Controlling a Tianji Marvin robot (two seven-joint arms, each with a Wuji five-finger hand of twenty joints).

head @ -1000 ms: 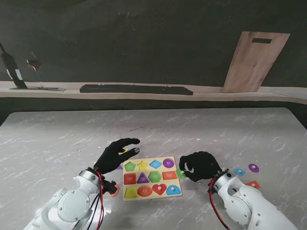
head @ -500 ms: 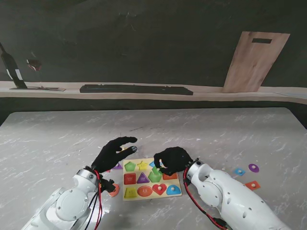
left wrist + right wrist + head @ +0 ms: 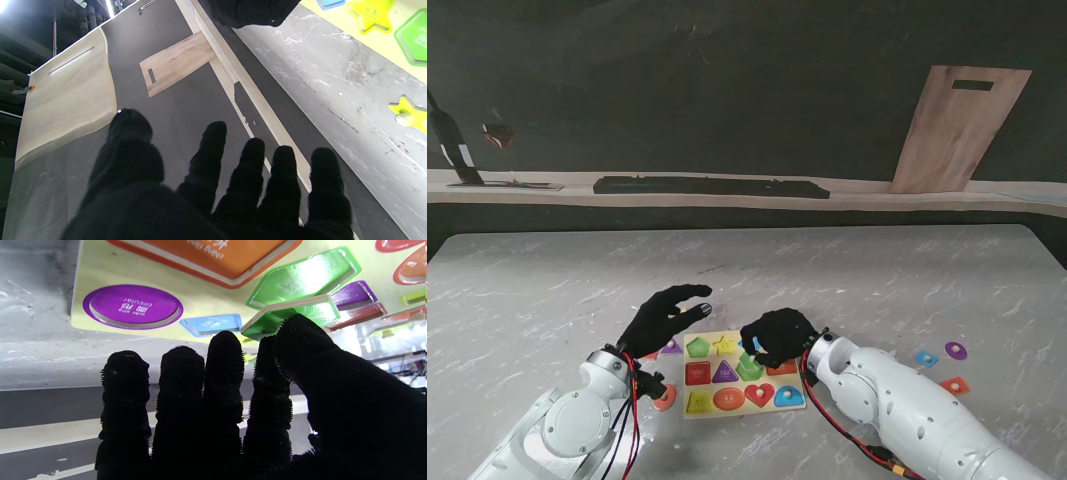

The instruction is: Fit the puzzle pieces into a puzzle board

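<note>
Over the yellow puzzle board (image 3: 706, 410), right hand (image 3: 775, 336) pinches a tilted green piece (image 3: 293, 311) (glossy, wood-edged); left hand (image 3: 662, 315) spread, empty, above marbled counter (image 3: 547, 300).

Pale yellow puzzle board (image 3: 743, 400), green piece (image 3: 293, 315), purple circle (image 3: 132, 306), grey-white marbled table (image 3: 547, 290).

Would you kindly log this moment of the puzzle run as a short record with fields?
right hand: shut on green piece, held tilted over the puzzle board
left hand: open, fingers spread, beside the board's left edge, holding nothing
board: most slots show coloured shapes
loose pieces: blue, purple and orange on the table to the right
piece seated: not yet
</note>
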